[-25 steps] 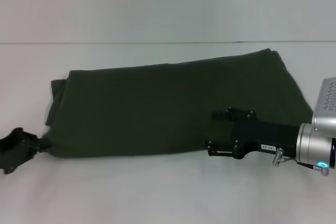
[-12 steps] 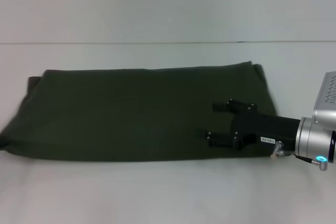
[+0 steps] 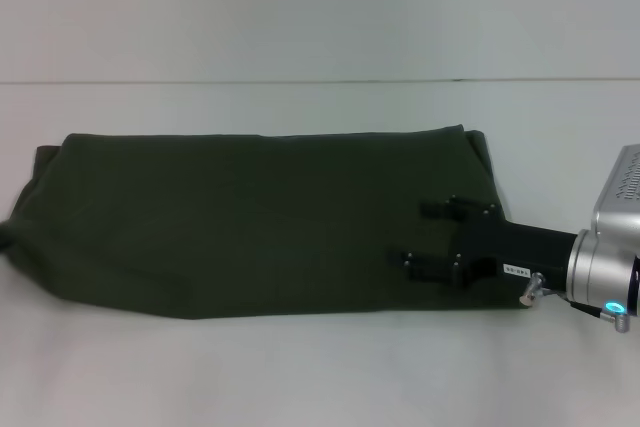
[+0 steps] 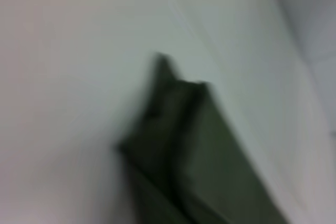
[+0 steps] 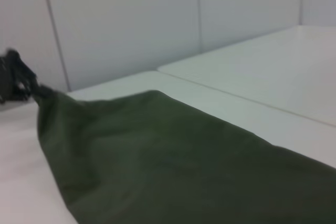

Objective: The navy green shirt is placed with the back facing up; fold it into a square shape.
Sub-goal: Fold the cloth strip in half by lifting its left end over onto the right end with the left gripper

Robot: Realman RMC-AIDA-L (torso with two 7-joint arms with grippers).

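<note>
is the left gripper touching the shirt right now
Touching. In the right wrist view the left gripper sits right at the navy green shirt's bunched corner, no gap visible, the cloth stretched to a point there.

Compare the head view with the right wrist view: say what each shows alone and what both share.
Head view only: the right gripper, lying over the shirt's right end, and the whole long folded band on the table. Right wrist view only: the left gripper, a dark blur at the shirt's far corner, which looks pulled up toward it, and the panelled wall behind. Both: the shirt and table.
</note>
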